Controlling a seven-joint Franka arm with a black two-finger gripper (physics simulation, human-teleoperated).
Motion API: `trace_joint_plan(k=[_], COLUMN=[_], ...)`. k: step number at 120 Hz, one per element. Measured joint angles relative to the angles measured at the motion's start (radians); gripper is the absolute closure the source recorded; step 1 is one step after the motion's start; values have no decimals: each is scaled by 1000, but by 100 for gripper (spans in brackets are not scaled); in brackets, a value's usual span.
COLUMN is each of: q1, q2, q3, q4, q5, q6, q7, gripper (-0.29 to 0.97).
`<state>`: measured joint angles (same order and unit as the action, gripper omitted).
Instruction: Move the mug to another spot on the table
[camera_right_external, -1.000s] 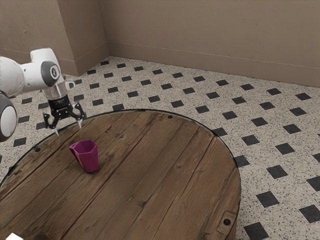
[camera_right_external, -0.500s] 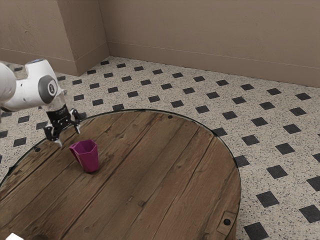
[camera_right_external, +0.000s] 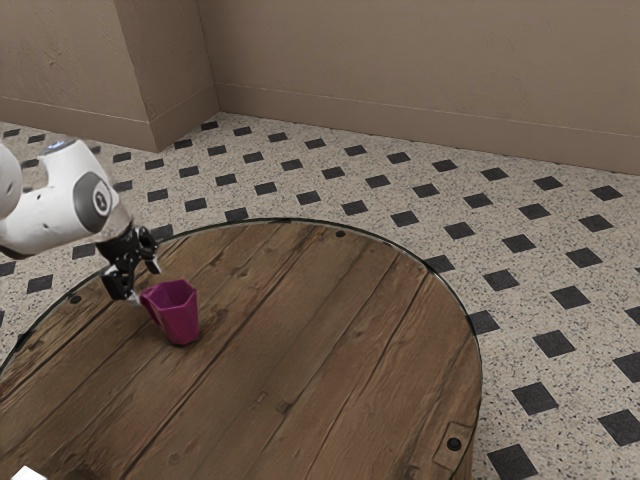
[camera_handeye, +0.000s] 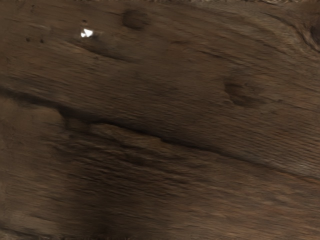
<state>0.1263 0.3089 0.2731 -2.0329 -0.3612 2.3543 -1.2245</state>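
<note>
A magenta faceted mug (camera_right_external: 173, 309) stands upright on the round wooden table (camera_right_external: 300, 350), toward the exterior view's left. My black gripper (camera_right_external: 132, 284) hangs low just to the left of the mug, close to its rim and handle side, fingers pointing down at the table. The fingers are wide open with nothing seen between them. Under my hand the wrist view has dark wood planks (camera_handeye: 160, 130) of the tabletop.
The table's curved metal-banded edge (camera_right_external: 60, 300) runs just behind my gripper. The tabletop stretches bare to the exterior view's right and front. A tiled floor (camera_right_external: 480, 220) and beige walls surround the table.
My arm has swung down and toward the mug. The gripper dropped from above the table's edge to beside the mug, and its fingers stayed open. The mug has not moved.
</note>
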Motion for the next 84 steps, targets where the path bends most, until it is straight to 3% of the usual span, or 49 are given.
trace_joint_plan(k=[42, 84], q1=[0, 6], q2=[-24, -14], q3=[-28, -18], q4=[-66, -55], q5=[0, 5], q6=[49, 40], q7=[-77, 124], gripper=[5, 2])
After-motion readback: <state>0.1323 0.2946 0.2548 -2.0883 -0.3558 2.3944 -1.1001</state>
